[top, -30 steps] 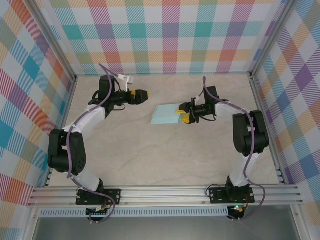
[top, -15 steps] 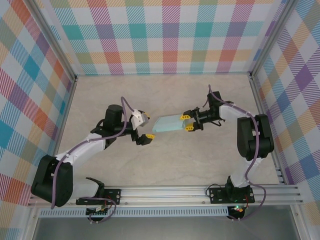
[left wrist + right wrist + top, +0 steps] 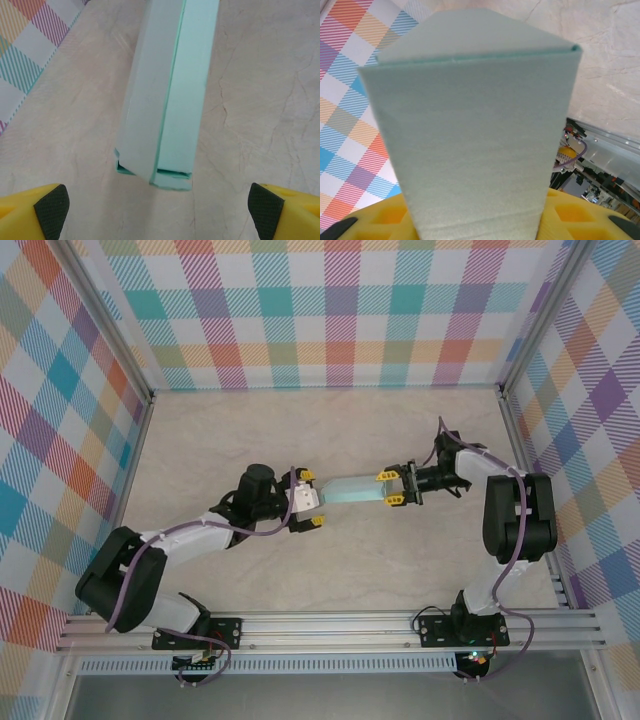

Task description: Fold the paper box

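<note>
The paper box (image 3: 352,490) is a pale mint, partly folded long sleeve, held level above the middle of the table. My right gripper (image 3: 392,488) is shut on its right end, yellow fingers above and below the card. In the right wrist view the paper box (image 3: 475,130) runs away from the right gripper (image 3: 476,222). My left gripper (image 3: 311,498) stands open just left of the box's free end, apart from it. The left wrist view looks along the paper box (image 3: 167,95), whose end flaps hang loose, with the left gripper (image 3: 160,212) wide on either side and nothing between its fingers.
Plaid walls (image 3: 60,420) close in the left, back and right sides. An aluminium rail (image 3: 330,625) runs along the near edge by both arm bases. Bare marbled table (image 3: 380,570) lies under and in front of the box.
The left arm has swung from the back left to the table's middle, ending at the box's free end. The right gripper has turned the box level and carried it slightly right.
</note>
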Controlling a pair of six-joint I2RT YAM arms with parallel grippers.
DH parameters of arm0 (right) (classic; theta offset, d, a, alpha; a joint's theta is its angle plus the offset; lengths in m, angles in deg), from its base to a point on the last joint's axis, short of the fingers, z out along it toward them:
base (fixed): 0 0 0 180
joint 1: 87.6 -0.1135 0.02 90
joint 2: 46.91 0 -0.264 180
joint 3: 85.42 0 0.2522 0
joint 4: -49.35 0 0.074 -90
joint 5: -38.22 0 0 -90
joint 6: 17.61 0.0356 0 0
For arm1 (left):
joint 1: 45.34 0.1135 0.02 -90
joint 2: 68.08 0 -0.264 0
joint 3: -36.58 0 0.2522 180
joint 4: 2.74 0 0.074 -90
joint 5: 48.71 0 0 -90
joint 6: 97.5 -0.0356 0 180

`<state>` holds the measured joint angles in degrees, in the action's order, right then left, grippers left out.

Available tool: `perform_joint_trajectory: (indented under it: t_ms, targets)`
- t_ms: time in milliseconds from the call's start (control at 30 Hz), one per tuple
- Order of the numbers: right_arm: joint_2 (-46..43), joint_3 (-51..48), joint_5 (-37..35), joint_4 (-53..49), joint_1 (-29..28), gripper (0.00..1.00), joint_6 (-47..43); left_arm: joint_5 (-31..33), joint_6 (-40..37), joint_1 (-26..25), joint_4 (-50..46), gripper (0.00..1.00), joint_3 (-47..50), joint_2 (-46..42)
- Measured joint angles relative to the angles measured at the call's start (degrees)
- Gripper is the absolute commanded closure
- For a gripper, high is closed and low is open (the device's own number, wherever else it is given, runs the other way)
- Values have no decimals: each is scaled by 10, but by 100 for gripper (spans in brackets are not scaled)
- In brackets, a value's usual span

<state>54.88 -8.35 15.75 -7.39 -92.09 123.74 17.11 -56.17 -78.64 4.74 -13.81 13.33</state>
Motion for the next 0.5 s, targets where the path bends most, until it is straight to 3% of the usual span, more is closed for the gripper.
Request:
perform_joint_trajectory:
  t_ms: [167, 400, 500]
  targets:
    - [0, -6, 5, -5, 0, 62, -5, 7, 10, -5, 50, 8, 0, 33]
    - [0, -8, 7, -19, 0, 62, -19, -12, 13, -5, 82, 22, 0, 54]
    - [0, -9, 9, -24, 0, 62, -26, -24, 15, -6, 90, 23, 0, 68]
